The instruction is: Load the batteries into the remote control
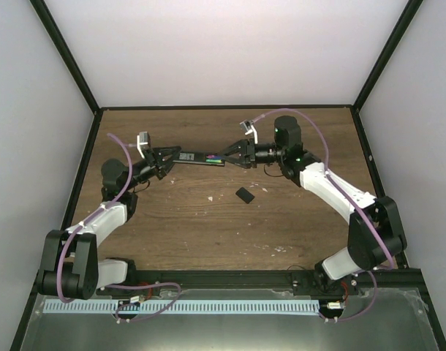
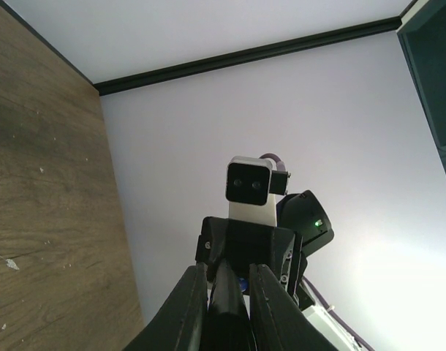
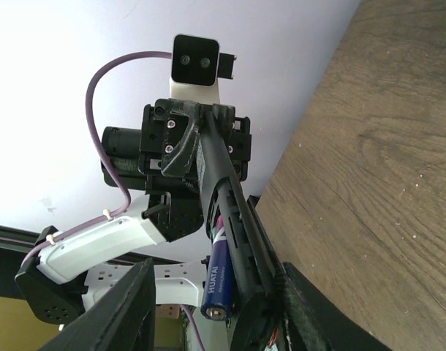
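Remote control (image 1: 199,156) pinched in left end effector (image 1: 176,155); right end effector (image 1: 226,158) spread around far end.

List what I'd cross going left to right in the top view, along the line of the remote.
left fingers → remote → batteries → right fingers

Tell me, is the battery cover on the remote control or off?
Off. The cover lies alone on the table, and the remote control shows its batteries uncovered.
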Action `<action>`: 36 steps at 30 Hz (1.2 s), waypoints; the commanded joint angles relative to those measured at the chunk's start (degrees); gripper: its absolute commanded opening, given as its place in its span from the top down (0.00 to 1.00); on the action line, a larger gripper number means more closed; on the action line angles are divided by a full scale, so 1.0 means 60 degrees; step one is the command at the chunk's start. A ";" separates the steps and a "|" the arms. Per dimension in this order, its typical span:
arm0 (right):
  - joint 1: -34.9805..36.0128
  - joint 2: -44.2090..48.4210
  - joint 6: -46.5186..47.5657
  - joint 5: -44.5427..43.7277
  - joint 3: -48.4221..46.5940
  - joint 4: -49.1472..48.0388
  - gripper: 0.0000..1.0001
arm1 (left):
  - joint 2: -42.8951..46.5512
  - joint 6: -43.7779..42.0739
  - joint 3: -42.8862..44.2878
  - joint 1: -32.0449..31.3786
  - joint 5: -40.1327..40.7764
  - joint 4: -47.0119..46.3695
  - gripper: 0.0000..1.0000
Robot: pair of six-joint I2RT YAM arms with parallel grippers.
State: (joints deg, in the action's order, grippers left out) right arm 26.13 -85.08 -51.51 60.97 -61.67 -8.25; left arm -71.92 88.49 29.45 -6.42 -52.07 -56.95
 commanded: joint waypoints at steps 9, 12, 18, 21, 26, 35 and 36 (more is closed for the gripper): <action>0.0160 -0.0085 -0.0245 0.0166 0.0013 -0.0555 0.71 | 0.0037 -0.0012 -0.0040 0.0024 -0.0181 -0.0425 1.00; 0.0160 -0.0102 -0.0263 0.0154 0.0010 -0.0595 0.72 | 0.0019 -0.0012 -0.0019 0.0034 -0.0210 -0.0436 1.00; 0.0172 -0.0145 -0.0250 0.0158 -0.0016 -0.0631 0.75 | -0.0037 0.0010 0.0026 0.0020 -0.0241 -0.0470 1.00; 0.0182 -0.0203 -0.0243 0.0181 -0.0033 -0.0652 0.76 | -0.0067 0.0017 0.0075 0.0021 -0.0283 -0.0477 1.00; 0.0239 -0.0298 -0.0120 0.0266 -0.0200 -0.0510 0.79 | -0.0121 -0.0060 0.0144 0.0024 -0.0302 -0.0383 1.00; 0.0394 -0.0450 0.0211 0.0271 -0.0504 -0.0086 0.85 | -0.0008 -0.0214 0.0143 0.0022 -0.0274 -0.0154 1.00; 0.0412 -0.0466 0.0232 0.0279 -0.0510 -0.0069 0.85 | 0.0023 -0.0237 0.0132 0.0008 -0.0268 -0.0117 1.00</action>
State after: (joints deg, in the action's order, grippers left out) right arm 27.27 -86.96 -51.66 61.54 -62.13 -9.02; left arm -72.25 88.23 29.47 -6.28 -53.23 -57.52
